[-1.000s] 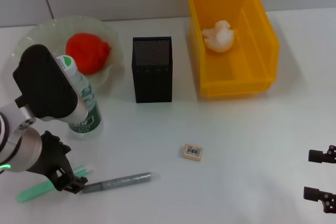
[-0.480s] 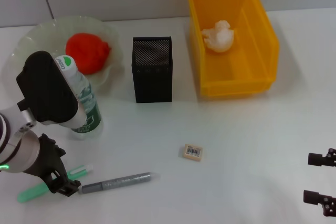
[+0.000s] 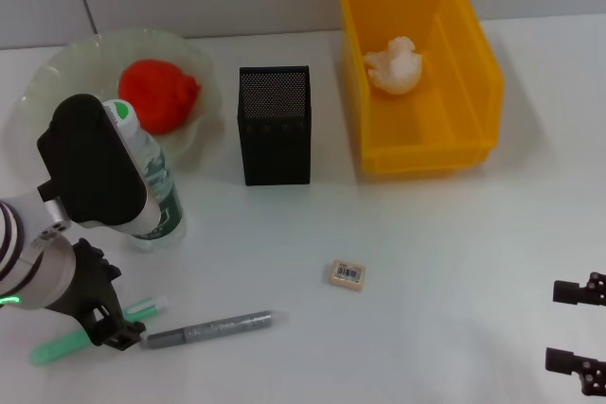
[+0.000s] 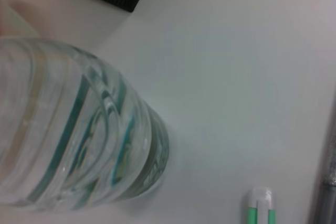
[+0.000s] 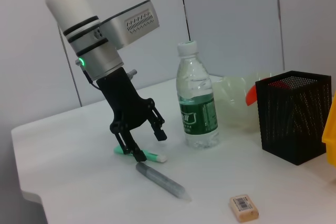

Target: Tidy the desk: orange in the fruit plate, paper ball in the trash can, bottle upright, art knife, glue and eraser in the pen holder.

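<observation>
My left gripper [image 5: 140,139] is hanging with fingers spread, just above the green pen [image 3: 90,327] and grey marker [image 3: 210,328], which are lying beneath it. The upright bottle [image 3: 147,177] is standing close behind it, blocking retreat toward the fruit plate [image 3: 57,73]. Toward the eraser [image 3: 347,273] bare table [image 3: 445,253] is lying open; the pen holder [image 3: 275,125] is standing well beyond.

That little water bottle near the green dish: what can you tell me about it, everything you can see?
The small clear plastic water bottle has ribbed walls, a dark green label and a white-and-green cap. It stands upright on the white table, beside the pale green glass fruit plate. Nothing grips it: the left gripper hangs open, apart from it, above the green and grey pens.
</observation>
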`<control>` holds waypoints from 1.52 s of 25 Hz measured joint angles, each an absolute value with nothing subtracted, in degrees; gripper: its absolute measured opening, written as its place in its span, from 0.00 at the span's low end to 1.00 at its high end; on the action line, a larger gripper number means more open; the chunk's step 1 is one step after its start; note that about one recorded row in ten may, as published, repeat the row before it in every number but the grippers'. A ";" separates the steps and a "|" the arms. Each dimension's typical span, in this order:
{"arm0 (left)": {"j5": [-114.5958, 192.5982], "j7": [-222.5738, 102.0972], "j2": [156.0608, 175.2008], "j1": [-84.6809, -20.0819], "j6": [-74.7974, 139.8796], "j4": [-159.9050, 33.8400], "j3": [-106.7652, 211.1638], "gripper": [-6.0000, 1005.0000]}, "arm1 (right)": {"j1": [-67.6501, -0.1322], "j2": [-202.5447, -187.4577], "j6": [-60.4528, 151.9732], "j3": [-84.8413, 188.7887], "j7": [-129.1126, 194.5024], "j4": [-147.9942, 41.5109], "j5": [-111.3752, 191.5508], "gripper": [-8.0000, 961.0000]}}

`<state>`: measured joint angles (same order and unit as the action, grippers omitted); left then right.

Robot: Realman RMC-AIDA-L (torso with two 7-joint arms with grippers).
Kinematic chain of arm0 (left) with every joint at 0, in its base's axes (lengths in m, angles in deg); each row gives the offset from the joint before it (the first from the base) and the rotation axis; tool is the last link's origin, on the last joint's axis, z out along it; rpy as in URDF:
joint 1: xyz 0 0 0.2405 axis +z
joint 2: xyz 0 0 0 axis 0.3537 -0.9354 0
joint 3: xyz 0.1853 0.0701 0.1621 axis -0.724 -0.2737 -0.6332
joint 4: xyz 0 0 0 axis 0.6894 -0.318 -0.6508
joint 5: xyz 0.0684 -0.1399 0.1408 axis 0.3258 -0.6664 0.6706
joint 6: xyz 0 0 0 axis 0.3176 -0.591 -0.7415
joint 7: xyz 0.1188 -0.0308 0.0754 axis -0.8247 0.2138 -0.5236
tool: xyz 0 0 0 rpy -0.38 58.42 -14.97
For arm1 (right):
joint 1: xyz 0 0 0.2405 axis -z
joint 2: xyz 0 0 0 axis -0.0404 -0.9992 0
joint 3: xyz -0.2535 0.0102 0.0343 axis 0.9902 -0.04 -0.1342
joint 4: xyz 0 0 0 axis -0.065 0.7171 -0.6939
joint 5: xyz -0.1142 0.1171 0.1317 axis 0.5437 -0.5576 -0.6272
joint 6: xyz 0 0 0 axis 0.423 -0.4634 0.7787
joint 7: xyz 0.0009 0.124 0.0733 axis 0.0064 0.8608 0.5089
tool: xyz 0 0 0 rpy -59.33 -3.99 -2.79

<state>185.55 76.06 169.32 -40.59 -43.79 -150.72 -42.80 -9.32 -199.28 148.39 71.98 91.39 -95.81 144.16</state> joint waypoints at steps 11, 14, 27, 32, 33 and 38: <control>185.29 76.06 169.34 -41.26 -45.04 -149.77 -42.25 0.53 | -9.25 -199.27 148.51 72.04 91.32 -95.81 144.84 0.81; 185.19 76.06 169.36 -41.79 -45.18 -148.48 -42.22 0.45 | -9.26 -199.26 148.55 72.06 91.31 -95.81 144.86 0.81; 184.87 76.42 169.40 -43.33 -44.97 -146.20 -41.95 0.44 | -9.22 -199.44 148.55 72.04 91.31 -95.81 145.53 0.81; 184.32 76.23 169.46 -43.91 -45.11 -145.17 -41.29 0.42 | -9.17 -199.36 148.52 72.04 91.24 -95.81 145.53 0.81; 184.21 76.18 169.46 -44.08 -45.11 -144.85 -41.24 0.41 | -9.17 -199.36 148.50 72.04 91.24 -95.81 145.54 0.81; 183.29 75.80 169.40 -44.88 -45.65 -144.47 -40.41 0.23 | -9.14 -199.28 148.54 72.04 91.22 -95.81 145.60 0.81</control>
<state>183.29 75.80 169.40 -44.88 -45.65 -144.47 -40.41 -9.14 -199.28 148.54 72.04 91.22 -95.81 145.60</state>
